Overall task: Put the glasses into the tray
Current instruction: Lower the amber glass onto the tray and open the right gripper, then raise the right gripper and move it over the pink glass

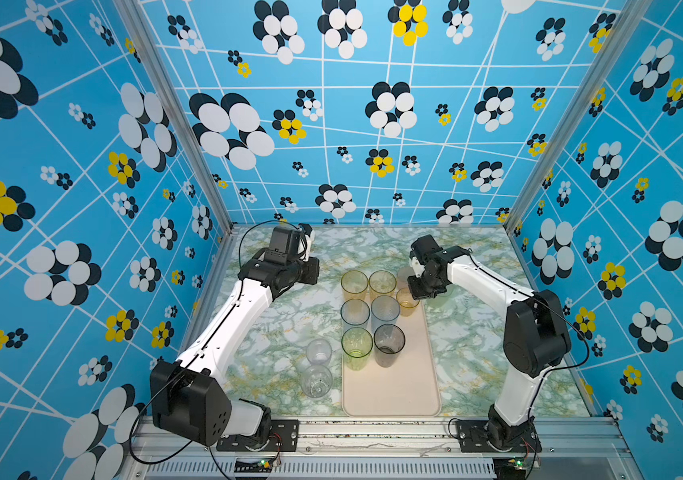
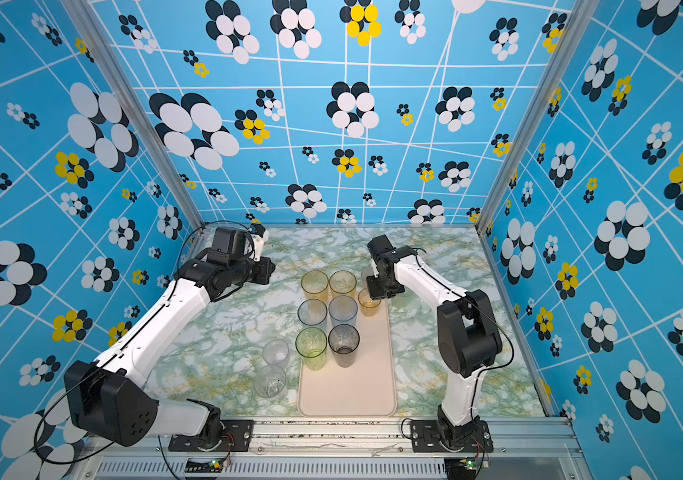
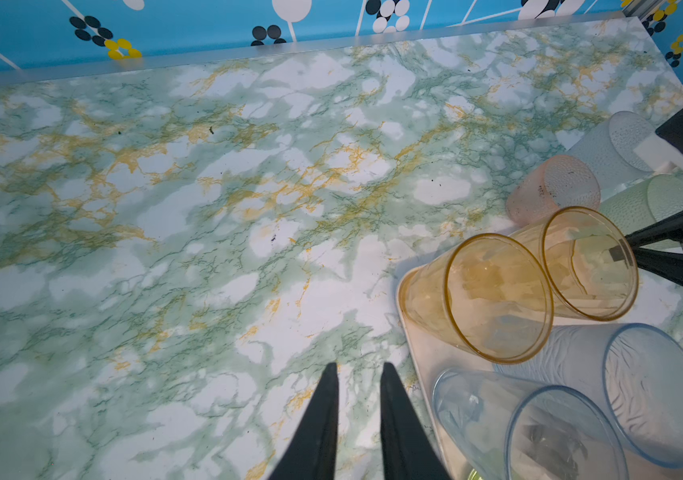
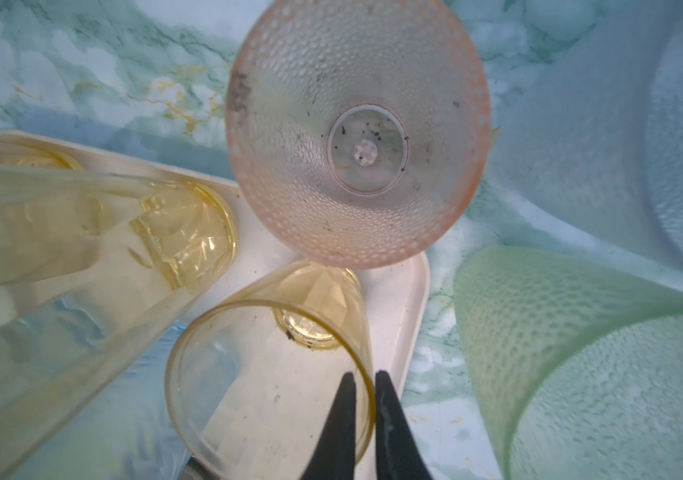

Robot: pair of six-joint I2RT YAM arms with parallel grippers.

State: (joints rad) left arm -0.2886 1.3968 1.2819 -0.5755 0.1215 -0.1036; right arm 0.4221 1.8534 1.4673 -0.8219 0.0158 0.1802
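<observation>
Where right jaws straddle rim, short amber glass [image 4: 256,374] stands in tray [image 4: 406,299].

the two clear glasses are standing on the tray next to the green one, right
Not on the tray: the two clear glasses stand on the marble table, just off the tray's left rim, next to the green glass. Both top views show it.

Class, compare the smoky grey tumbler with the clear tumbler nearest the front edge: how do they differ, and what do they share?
Colour: the smoky grey tumbler is dark-tinted; the clear tumbler is untinted. Place: the grey one stands on the tray; the clear one on the table, left of it. Both stand upright, mouths up.
</observation>
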